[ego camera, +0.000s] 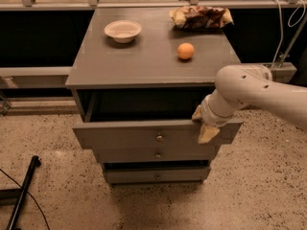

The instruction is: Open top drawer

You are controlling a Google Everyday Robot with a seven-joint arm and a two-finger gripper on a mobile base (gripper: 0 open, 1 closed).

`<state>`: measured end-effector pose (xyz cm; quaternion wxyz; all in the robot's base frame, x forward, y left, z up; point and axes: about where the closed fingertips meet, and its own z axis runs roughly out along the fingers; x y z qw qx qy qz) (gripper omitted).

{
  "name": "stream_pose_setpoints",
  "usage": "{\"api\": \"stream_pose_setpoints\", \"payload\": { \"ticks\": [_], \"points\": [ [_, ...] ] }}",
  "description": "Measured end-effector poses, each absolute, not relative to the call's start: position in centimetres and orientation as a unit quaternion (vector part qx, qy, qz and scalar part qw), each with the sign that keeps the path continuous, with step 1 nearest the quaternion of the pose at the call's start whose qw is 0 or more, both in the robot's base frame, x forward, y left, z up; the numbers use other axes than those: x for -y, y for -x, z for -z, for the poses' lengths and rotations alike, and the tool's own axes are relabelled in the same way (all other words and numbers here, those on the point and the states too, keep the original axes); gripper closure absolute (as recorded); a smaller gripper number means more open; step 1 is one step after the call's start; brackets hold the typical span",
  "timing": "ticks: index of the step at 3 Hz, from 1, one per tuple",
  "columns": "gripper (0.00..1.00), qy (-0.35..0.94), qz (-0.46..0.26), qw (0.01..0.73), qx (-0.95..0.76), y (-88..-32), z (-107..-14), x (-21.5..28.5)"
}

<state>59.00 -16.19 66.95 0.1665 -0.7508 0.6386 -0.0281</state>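
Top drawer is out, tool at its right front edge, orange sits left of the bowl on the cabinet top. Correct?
No. The camera view shows the orange right of the bowl. The rest holds: top drawer out, tool at its right front edge.

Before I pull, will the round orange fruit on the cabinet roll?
Probably, if jolted: the round orange fruit sits loose on the flat grey cabinet top. Small, so likely light. The tool is at the grey top drawer's right front edge.

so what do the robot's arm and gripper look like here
The arm is a smooth, rounded white shell with a few small dark dots on its joint. The gripper, at the top drawer's right end, is pale yellowish tan.
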Motion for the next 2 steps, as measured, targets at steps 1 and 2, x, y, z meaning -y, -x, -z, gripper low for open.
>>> {"api": "stream_pose_setpoints", "payload": {
  "ticks": [1, 2],
  "points": [
    [0.0, 0.751, 0.028, 0.166, -0.639, -59.0, -66.95, 16.19],
    [0.0, 0.749, 0.019, 0.148, -0.646, -59.04, -66.4, 16.42]
  ]
}}
